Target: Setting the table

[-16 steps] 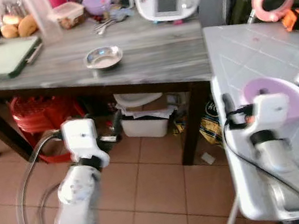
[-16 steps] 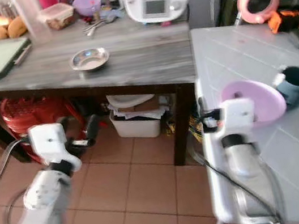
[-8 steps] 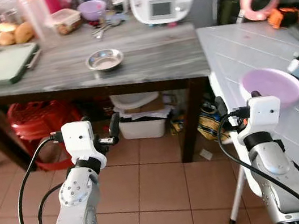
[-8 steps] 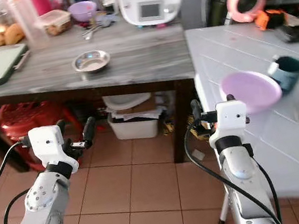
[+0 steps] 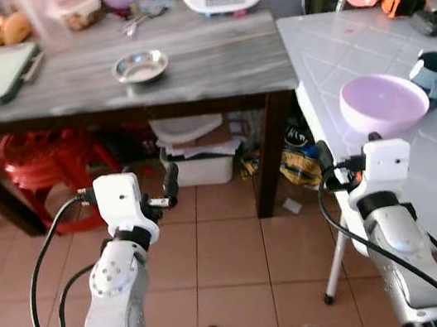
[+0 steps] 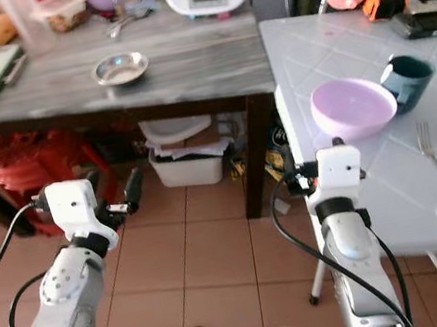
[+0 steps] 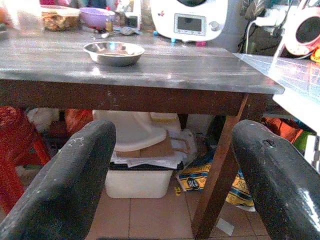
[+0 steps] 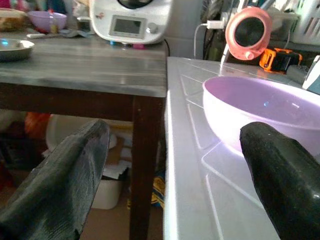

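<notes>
On white table (image 6: 356,182), unlabelled purple bowl (image 6: 353,106)

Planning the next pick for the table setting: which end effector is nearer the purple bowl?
Right. The right end effector hangs open at the white table's edge, just short of the purple bowl. The left end effector, also open, is over the floor before the wooden table.

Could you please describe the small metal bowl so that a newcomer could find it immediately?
Look at the long grey wooden table, left of the white tiled table. The small metal bowl stands alone near its middle, shiny steel, unlike the lilac plastic bowl on the white table.
</notes>
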`<state>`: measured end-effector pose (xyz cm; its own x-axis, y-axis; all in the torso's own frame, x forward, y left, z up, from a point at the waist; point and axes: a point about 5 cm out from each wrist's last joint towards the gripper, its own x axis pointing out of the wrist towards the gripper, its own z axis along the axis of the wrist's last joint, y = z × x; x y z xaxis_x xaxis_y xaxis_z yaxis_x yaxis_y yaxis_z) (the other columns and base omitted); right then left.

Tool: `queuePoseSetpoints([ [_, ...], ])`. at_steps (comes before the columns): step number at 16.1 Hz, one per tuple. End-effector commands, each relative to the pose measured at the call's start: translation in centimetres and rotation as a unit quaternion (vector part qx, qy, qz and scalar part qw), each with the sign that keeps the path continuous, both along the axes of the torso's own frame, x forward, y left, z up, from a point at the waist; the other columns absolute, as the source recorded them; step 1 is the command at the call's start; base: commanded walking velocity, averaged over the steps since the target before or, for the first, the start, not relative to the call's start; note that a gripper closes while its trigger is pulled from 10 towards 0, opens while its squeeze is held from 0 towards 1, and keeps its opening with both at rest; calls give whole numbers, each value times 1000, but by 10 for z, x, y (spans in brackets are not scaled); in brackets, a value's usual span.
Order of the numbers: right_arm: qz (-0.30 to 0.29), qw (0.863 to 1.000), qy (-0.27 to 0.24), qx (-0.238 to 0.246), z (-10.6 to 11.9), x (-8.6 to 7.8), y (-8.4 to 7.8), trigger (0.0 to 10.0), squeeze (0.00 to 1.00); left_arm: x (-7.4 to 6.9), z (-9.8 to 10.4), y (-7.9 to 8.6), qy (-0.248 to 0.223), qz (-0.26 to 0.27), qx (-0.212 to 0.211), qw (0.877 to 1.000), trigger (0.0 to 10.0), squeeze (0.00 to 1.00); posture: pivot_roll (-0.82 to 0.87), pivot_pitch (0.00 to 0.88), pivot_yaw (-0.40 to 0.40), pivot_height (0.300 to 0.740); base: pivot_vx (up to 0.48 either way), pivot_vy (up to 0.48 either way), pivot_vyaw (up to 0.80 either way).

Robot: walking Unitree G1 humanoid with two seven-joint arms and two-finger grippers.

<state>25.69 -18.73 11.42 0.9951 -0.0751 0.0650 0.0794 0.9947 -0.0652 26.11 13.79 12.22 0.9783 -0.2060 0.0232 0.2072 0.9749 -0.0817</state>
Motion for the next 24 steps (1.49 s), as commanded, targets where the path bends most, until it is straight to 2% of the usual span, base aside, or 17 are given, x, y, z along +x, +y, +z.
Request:
queuePoseSetpoints([
  [1,3,1000,-4,2,1,1,0,10000,0,1,1,-1,0,-5,2,1000,10000,0,35,0,16,740,-270,0,0],
  [4,2,1000,-2,0,2,2,0,10000,0,1,2,-2,-9,-9,3,1000,10000,0,36,0,13,740,0,0,0],
  [5,-2,1000,-10,-22,4,1,-2,10000,0,0,2,0,-18,-8,15,1000,10000,0,35,0,12,740,0,0,0],
  [6,-8,999,-18,-27,6,0,-3,10000,0,-1,1,2,-21,-1,26,999,10000,0,34,0,11,740,0,0,0],
  [8,-20,1000,0,-19,0,-2,-3,10000,0,-4,-7,15,-16,20,48,999,10000,0,34,0,11,740,0,0,0],
  [12,-6,1000,6,-15,-2,-1,3,10000,0,-8,-12,9,2,3,19,1000,10000,0,26,0,19,740,0,-95,0],
  [15,-8,1000,3,-13,1,0,1,10000,0,-3,-7,3,-10,-1,14,1000,10000,0,26,0,16,740,0,-382,0],
  [17,-1,1000,5,8,2,3,2,10000,0,2,-3,1,-19,-4,11,1000,10000,0,23,0,18,740,0,-381,0],
  [24,5,1000,10,-5,1,3,6,10000,0,1,-4,-1,-16,-8,6,1000,10000,0,25,0,20,740,0,-360,0],
])
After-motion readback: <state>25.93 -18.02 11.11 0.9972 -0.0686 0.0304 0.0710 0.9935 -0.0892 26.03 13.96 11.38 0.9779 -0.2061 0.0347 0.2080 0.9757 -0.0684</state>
